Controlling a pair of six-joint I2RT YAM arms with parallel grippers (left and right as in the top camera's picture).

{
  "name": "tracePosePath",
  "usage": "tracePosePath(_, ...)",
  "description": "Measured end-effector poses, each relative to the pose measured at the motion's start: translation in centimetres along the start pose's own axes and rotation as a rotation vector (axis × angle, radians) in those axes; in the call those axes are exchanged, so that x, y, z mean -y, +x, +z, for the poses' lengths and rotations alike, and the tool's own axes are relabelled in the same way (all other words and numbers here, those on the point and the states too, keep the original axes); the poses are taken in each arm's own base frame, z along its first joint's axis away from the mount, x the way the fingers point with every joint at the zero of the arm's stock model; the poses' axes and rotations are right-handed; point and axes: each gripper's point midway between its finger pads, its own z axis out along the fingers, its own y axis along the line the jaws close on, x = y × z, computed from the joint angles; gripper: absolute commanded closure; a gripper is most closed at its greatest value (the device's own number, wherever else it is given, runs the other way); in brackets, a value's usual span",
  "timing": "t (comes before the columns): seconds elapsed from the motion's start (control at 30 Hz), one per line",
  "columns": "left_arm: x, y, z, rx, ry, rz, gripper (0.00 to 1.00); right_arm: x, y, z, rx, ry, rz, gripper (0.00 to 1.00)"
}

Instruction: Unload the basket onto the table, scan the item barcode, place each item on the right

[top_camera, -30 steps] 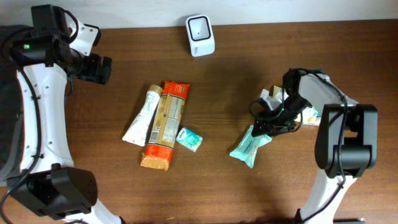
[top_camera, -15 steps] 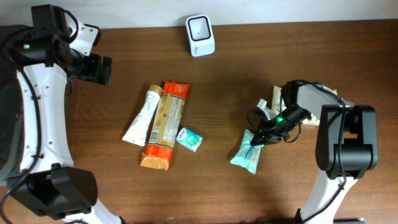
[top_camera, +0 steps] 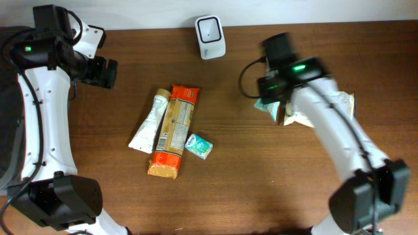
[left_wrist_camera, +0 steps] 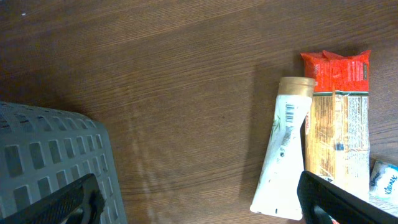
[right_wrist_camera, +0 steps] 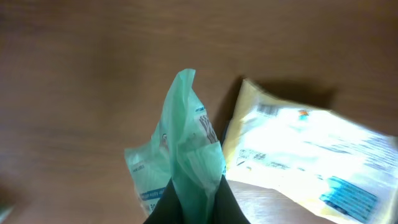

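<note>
Right wrist view: my right fingers [right_wrist_camera: 217, 205] pinch the teal packet [right_wrist_camera: 183, 155] by its edge, dangling it above the tabletop [right_wrist_camera: 74, 74] so it can face the scanner [top_camera: 210, 28]; left fingers [left_wrist_camera: 329, 199] idle, spread wide.

I read no words anywhere. Barcode stripes show on white tube [left_wrist_camera: 283, 155], ahead of left pincer [left_wrist_camera: 199, 208]. Tan packet [left_wrist_camera: 336, 143] print too small; teal pack [right_wrist_camera: 186, 149] lettering in right pincer [right_wrist_camera: 194, 199] blurred.

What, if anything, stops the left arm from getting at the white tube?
Probably nothing, so likely yes: the left tool is open and empty, the white tube lies uncovered beside the tan packet, with bare table between.
</note>
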Motion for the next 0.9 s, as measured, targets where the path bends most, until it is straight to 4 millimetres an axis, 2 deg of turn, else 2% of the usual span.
tracePosePath(0.07,0.0,0.0,0.0,0.000,0.000,0.000,0.01,-0.8,0.7,1.3,0.029,0.262,0.012,0.96)
tracePosePath(0.13,0.0,0.0,0.0,0.000,0.000,0.000,0.01,-1.4,1.1,2.5,0.068,0.448,-0.003,0.96)
tracePosePath(0.23,0.0,0.0,0.0,0.000,0.000,0.000,0.01,-2.9,1.0,4.2,0.127,0.585,-0.030,0.96)
tracePosePath(0.27,0.0,0.0,0.0,0.000,0.000,0.000,0.01,-3.8,1.4,5.2,0.128,0.611,-0.060,0.92)
tracePosePath(0.3,0.0,0.0,0.0,0.000,0.000,0.000,0.01,-4.5,1.9,6.0,0.125,0.627,-0.086,0.84)
tracePosePath(0.33,0.0,0.0,0.0,0.000,0.000,0.000,0.01,-5.3,2.3,6.6,0.120,0.634,-0.109,0.69)
tracePosePath(0.37,0.0,0.0,0.0,0.000,0.000,0.000,0.01,-6.6,2.9,7.0,0.111,0.626,-0.162,0.35)
tracePosePath(0.4,0.0,0.0,0.0,0.000,0.000,0.000,0.01,-7.0,3.0,6.9,0.110,0.620,-0.181,0.29)
tracePosePath(0.5,0.0,0.0,0.0,0.000,0.000,0.000,0.01,-10.3,4.5,7.5,0.034,0.493,-0.330,0.30)
tracePosePath(0.57,0.0,0.0,0.0,0.000,0.000,0.000,0.01,-13.2,6.3,7.9,-0.040,0.353,-0.424,0.37)
tracePosePath(0.6,0.0,0.0,0.0,0.000,0.000,0.000,0.01,-14.6,7.3,8.1,-0.077,0.270,-0.451,0.38)
tracePosePath(0.67,0.0,0.0,0.0,0.000,0.000,0.000,0.01,-16.2,8.1,8.1,-0.149,0.128,-0.446,0.39)
tracePosePath(0.73,0.0,0.0,0.0,0.000,0.000,0.000,0.01,-16.3,7.9,7.8,-0.215,0.008,-0.391,0.33)
tracePosePath(0.77,0.0,0.0,0.0,0.000,0.000,0.000,0.01,-15.7,6.8,7.5,-0.234,-0.049,-0.341,0.33)
tracePosePath(0.87,0.0,0.0,0.0,0.000,0.000,0.000,0.01,-13.4,4.0,5.8,-0.266,-0.229,-0.228,0.32)
tracePosePath(0.9,0.0,0.0,0.0,0.000,0.000,0.000,0.01,-11.9,2.8,5.3,-0.259,-0.294,-0.182,0.29)
